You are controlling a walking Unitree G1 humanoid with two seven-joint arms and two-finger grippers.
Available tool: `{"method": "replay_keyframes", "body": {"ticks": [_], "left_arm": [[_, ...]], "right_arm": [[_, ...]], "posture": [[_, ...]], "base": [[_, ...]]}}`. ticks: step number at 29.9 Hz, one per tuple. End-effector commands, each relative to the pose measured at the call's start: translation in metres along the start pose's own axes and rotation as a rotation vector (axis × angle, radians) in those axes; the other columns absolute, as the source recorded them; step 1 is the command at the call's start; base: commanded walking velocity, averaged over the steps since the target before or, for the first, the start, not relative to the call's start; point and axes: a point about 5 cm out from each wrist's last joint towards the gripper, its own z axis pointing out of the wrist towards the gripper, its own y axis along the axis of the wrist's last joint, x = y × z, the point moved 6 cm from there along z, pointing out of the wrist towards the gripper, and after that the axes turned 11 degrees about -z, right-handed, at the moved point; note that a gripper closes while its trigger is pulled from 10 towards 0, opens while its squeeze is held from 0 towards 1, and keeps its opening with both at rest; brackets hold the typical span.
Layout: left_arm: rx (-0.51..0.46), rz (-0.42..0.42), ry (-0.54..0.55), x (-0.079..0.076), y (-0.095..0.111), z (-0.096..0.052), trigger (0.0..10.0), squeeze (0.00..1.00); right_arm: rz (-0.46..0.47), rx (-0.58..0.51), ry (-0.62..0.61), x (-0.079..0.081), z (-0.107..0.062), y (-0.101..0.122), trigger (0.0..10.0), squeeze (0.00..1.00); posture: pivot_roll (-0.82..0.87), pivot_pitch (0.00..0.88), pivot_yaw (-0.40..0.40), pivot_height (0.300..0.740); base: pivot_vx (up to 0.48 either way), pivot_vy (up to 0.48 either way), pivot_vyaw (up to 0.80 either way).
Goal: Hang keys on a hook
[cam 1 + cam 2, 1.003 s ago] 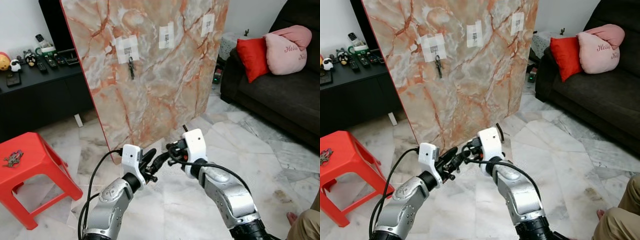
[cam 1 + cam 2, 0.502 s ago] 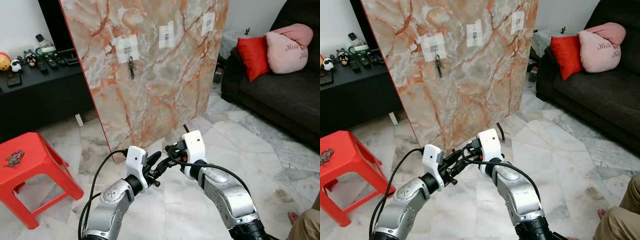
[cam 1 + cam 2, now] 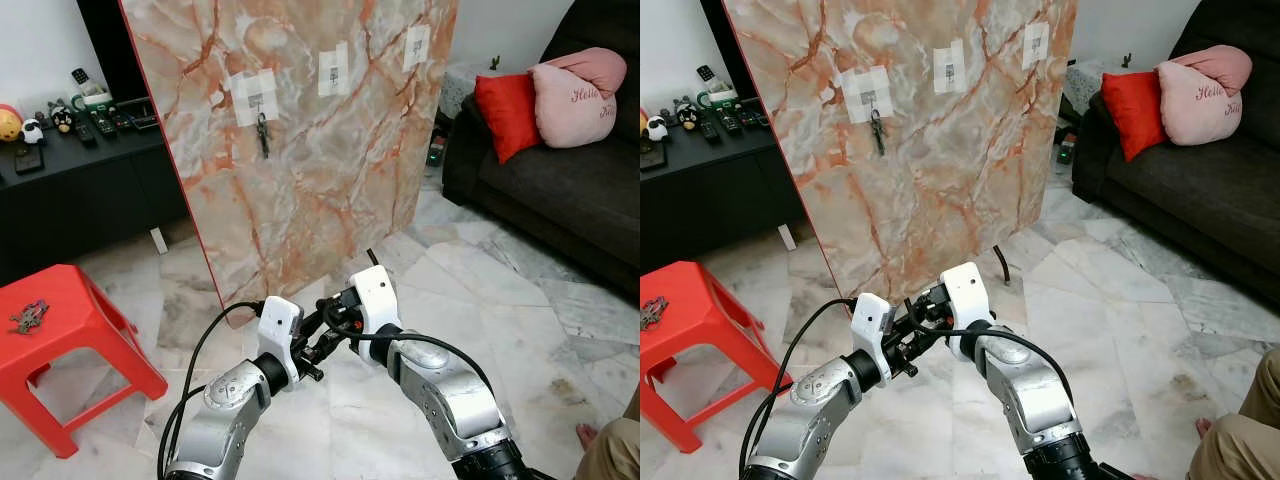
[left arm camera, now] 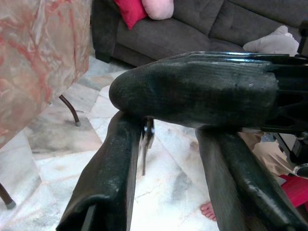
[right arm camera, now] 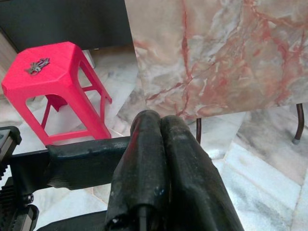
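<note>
Low over the pale marble floor [image 3: 560, 330], the right gripper [image 3: 335, 312] is pressed closed and lies crosswise over the spread fingers of the left gripper [image 3: 318, 335]. Left, keys [image 3: 26, 316] lie on a red stool [image 3: 60, 340]. Beyond, another bunch [image 3: 262, 133] hangs from a hook [image 3: 258, 100] on the marble board [image 3: 330, 170], a dark sofa [image 3: 560, 190] to its right.

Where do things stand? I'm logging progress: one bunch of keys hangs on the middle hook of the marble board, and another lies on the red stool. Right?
Not quite. The keys hang on the leftmost hook of the marble board, not the middle hook, as the left eye view shows. The other bunch does lie on the red stool.
</note>
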Motion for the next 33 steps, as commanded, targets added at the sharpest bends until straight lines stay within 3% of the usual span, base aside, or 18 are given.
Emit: {"method": "replay_keyframes", "body": {"ticks": [1, 12, 22, 25, 26, 27, 28, 30, 31, 33], "left_arm": [[-0.022, 0.022, -0.013, -0.004, 0.005, 0.002, 10.0, 0.00], [-0.052, 0.045, 0.099, 0.014, 0.010, 0.002, 10.0, 0.00], [-0.115, 0.015, 0.127, 0.019, 0.021, 0.000, 9.9, 0.00], [-0.123, -0.008, 0.112, 0.016, 0.022, 0.001, 9.4, 0.00], [-0.124, -0.011, 0.111, 0.016, 0.022, 0.001, 8.6, 0.00], [-0.124, -0.011, 0.111, 0.016, 0.022, 0.001, 8.6, 0.00], [-0.129, -0.024, 0.110, 0.016, 0.022, 0.001, 4.7, 0.00], [-0.138, -0.042, 0.106, 0.015, 0.023, 0.001, 0.9, 0.00], [-0.144, -0.058, 0.103, 0.015, 0.024, 0.001, 0.5, 0.00], [-0.145, -0.064, 0.103, 0.015, 0.024, 0.000, 0.8, 0.00]], "right_arm": [[-0.001, 0.015, 0.042, 0.013, 0.003, -0.002, 10.0, 0.00], [0.010, 0.007, 0.027, 0.011, 0.002, 0.000, 10.0, 0.00], [0.012, 0.016, 0.034, 0.012, 0.003, -0.002, 10.0, 0.00], [0.014, 0.027, 0.039, 0.014, 0.002, -0.006, 10.0, 0.00], [0.014, 0.027, 0.039, 0.014, 0.002, -0.006, 10.0, 0.00], [0.014, 0.027, 0.039, 0.014, 0.002, -0.006, 10.0, 0.00], [0.013, 0.027, 0.038, 0.014, 0.002, -0.006, 10.0, 0.00], [0.016, 0.029, 0.040, 0.015, 0.002, -0.006, 10.0, 0.00], [0.016, 0.031, 0.042, 0.015, 0.002, -0.007, 10.0, 0.00], [0.016, 0.034, 0.044, 0.016, 0.003, -0.008, 10.0, 0.00]], "posture": [[-0.02, 0.000, -0.042, 0.740], [-0.02, 0.000, -0.044, 0.740], [-0.02, 0.000, -0.045, 0.740], [-0.02, 0.000, -0.045, 0.740], [-0.02, 0.000, -0.044, 0.740], [-0.02, 0.000, -0.044, 0.740], [-0.02, 0.000, -0.044, 0.740], [-0.02, 0.000, -0.045, 0.740], [-0.02, 0.000, -0.045, 0.740], [-0.02, 0.000, -0.045, 0.740]], "base": [[0.000, 0.000, 0.00], [0.000, 0.000, 0.00], [0.000, 0.000, 0.00], [0.000, 0.000, 0.00], [0.000, 0.000, 0.00], [0.000, 0.000, 0.00], [0.000, 0.000, 0.00], [0.000, 0.000, 0.00], [0.000, 0.000, 0.00], [0.000, 0.000, 0.00]]}}
